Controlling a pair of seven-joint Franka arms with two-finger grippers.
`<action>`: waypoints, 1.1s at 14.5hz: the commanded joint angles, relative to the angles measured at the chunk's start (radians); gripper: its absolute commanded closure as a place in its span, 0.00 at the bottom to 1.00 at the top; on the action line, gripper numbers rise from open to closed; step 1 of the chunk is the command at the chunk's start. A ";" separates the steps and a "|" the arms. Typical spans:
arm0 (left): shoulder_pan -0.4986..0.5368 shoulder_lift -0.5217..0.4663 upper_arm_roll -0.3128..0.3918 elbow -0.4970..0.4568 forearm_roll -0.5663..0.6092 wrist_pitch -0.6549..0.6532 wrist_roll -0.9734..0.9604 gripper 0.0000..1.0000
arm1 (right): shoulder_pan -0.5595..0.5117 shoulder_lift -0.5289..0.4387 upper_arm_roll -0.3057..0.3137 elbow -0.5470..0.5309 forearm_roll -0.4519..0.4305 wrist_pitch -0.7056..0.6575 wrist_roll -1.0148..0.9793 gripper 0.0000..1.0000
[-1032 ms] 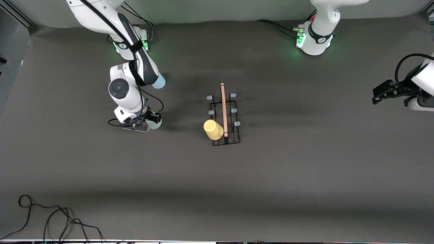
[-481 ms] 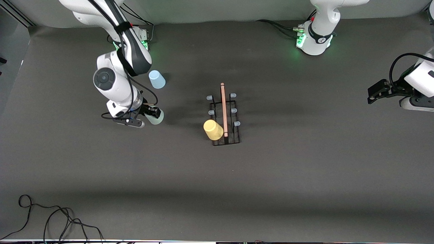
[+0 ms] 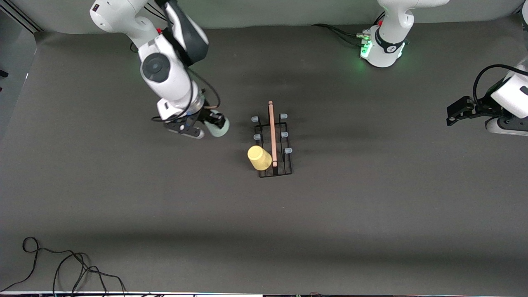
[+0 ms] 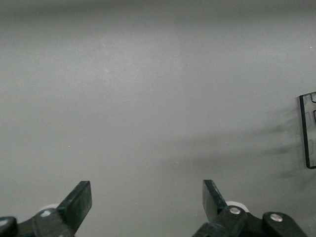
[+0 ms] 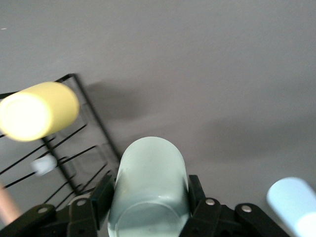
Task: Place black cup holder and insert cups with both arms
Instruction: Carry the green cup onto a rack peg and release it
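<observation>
The right gripper (image 3: 214, 123), clamped on the green cup (image 3: 219, 128), hangs beside the rack (image 3: 275, 142); the left gripper (image 3: 456, 113) waits wide open.

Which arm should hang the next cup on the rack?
Right. The right pincer is shut on the green cup, up in the air beside the black cup holder. The left pincer waits open, holding nothing, at the left arm's end of the table.

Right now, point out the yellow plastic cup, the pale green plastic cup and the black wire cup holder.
yellow plastic cup (image 3: 259, 158), front view, its side wall.
pale green plastic cup (image 5: 148, 182), right wrist view, its side wall.
black wire cup holder (image 3: 275, 175), front view, base's near edge.
</observation>
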 commanded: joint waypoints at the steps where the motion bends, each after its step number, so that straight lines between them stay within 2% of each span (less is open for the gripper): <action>1: -0.023 -0.003 0.003 0.004 0.008 -0.016 -0.021 0.00 | 0.052 0.059 -0.009 0.070 0.027 -0.020 0.100 1.00; 6: -0.024 -0.002 0.003 0.004 0.013 -0.015 -0.021 0.00 | 0.115 0.165 -0.006 0.194 0.029 -0.020 0.255 1.00; 14: -0.024 -0.002 0.003 0.002 0.013 -0.018 -0.021 0.00 | 0.117 0.265 0.039 0.251 0.029 0.009 0.306 1.00; 15: -0.024 -0.002 0.002 0.004 0.013 -0.018 -0.021 0.00 | 0.115 0.266 0.040 0.254 0.029 0.010 0.306 0.96; 16: -0.024 -0.002 0.002 0.002 0.013 -0.018 -0.021 0.00 | 0.115 0.268 0.042 0.257 0.029 0.010 0.306 0.67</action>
